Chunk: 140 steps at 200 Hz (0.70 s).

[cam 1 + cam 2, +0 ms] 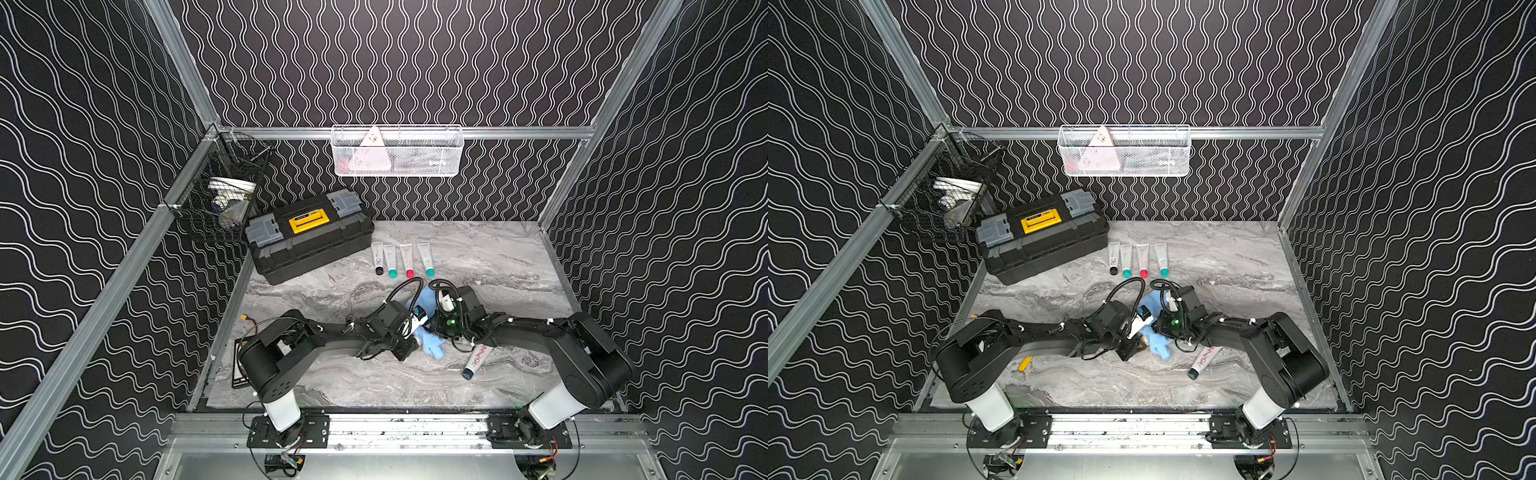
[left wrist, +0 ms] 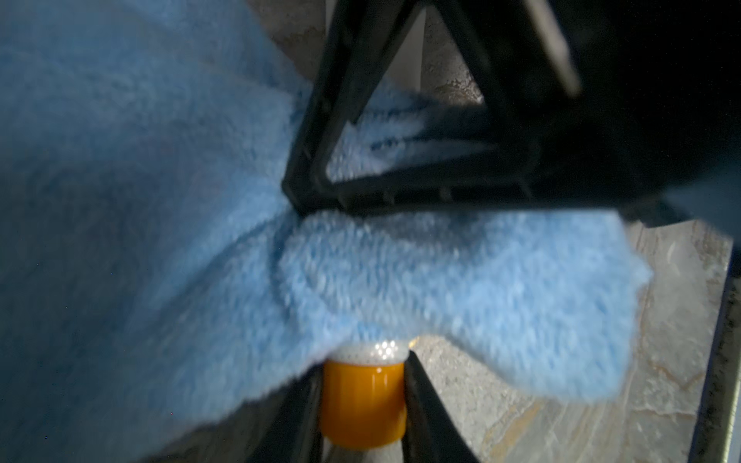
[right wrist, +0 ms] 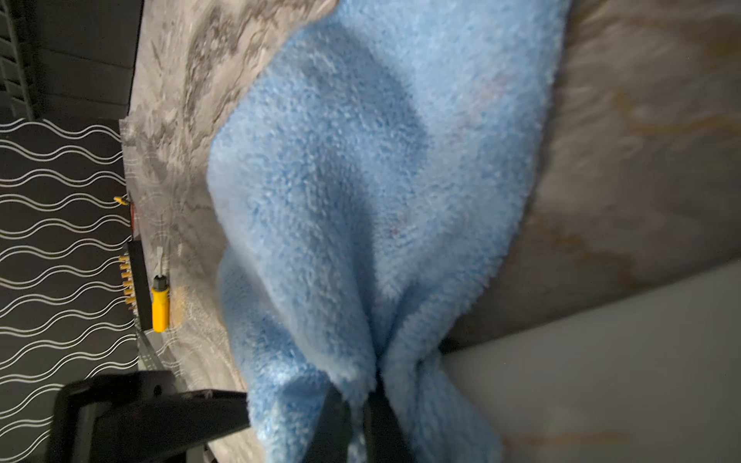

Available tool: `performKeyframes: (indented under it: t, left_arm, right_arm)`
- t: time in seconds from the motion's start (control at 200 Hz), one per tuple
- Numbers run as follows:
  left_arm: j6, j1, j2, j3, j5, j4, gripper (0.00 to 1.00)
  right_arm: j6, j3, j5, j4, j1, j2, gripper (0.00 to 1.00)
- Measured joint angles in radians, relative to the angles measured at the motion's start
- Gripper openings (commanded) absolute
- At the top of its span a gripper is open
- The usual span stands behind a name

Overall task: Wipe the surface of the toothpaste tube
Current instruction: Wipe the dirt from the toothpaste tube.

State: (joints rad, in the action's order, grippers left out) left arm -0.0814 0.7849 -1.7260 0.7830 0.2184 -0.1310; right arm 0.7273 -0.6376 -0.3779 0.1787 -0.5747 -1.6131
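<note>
Left gripper [image 2: 363, 360] pinches orange-capped tube [image 2: 361, 409] (mostly hidden), right gripper [image 3: 357, 405] clamps blue cloth [image 3: 361, 180] draped over it

Black toolbox [image 1: 309, 237], yellow handle, far left on marble tabletop [image 1: 498, 266]. White mesh basket [image 1: 397, 151] on far wall; black wire basket [image 1: 216, 195] far-left corner.

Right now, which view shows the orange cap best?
Left wrist: the orange cap is close up, poking out from the blue cloth. In both top views it is a mere speck; the right wrist view shows only cloth.
</note>
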Motion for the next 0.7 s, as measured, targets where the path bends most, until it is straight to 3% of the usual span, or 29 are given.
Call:
performKeyframes:
  t: [0.445,0.701]
  left_arm:
    - [-0.003,0.0,-0.008,-0.017,0.011,-0.057,0.16]
    - [-0.003,0.0,-0.009,-0.018,0.01,-0.067,0.16]
  right_arm:
    - [0.049,0.011,0.028,0.035,-0.032,-0.002,0.0]
    - [0.018,0.03,-0.023,0.047,0.042,-0.011,0.0]
